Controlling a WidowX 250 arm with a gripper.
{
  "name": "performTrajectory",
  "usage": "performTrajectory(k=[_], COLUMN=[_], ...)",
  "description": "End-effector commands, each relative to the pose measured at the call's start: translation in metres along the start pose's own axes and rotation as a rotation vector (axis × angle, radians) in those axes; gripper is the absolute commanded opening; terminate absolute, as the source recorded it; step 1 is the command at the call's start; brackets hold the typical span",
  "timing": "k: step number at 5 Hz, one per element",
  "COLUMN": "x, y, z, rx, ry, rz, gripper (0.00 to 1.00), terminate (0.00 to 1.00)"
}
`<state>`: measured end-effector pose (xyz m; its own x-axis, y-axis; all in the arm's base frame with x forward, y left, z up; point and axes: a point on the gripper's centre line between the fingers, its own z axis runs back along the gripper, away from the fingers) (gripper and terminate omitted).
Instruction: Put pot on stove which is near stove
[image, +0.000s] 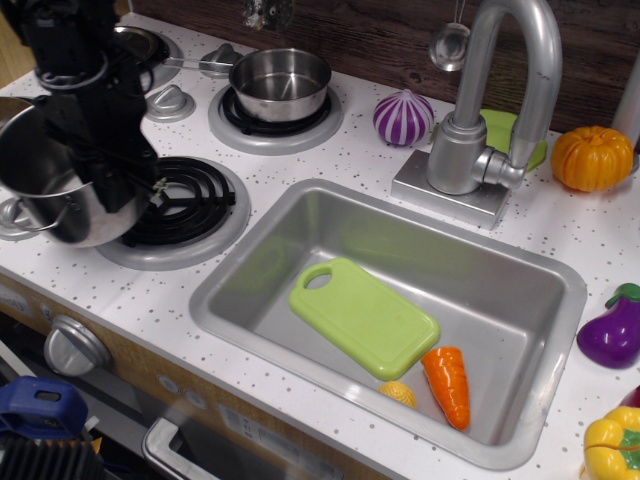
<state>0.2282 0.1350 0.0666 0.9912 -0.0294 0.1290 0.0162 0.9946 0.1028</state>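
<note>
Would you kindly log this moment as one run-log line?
gripper: shut on pot | pot: lifted, tilted, at left edge of stove | front coil: bare | placement: pending

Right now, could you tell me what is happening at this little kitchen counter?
The robot arm's black pincer is carrying the pot, gripped at its rim and tilted, above the left edge of the stove. The pot is not yet set on the coil. A smaller saucepan sits on the back burner, and the sink holds a green cutting board.
</note>
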Motion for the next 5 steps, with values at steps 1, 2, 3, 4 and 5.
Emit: performTrajectory(k=[1,2,3,4,5], x=[0.016,0.020,0.025,0.031,0.034], y=[-0.009,-0.025,-0.028,-0.019,-0.014], z=[0.005,0.004,0.002,0.002,-0.002], rx=[0.018,0.026,0.020,0.005,-0.008], ry=[-0.066,-0.062,-0.037,-0.029,-0.025], rz=[0.007,-0.014,-0.034,-0.084,-0.094], gripper=[0.00,0.00,0.00,0.00,0.00], terminate=[0.00,0.00,0.00,0.00,0.00])
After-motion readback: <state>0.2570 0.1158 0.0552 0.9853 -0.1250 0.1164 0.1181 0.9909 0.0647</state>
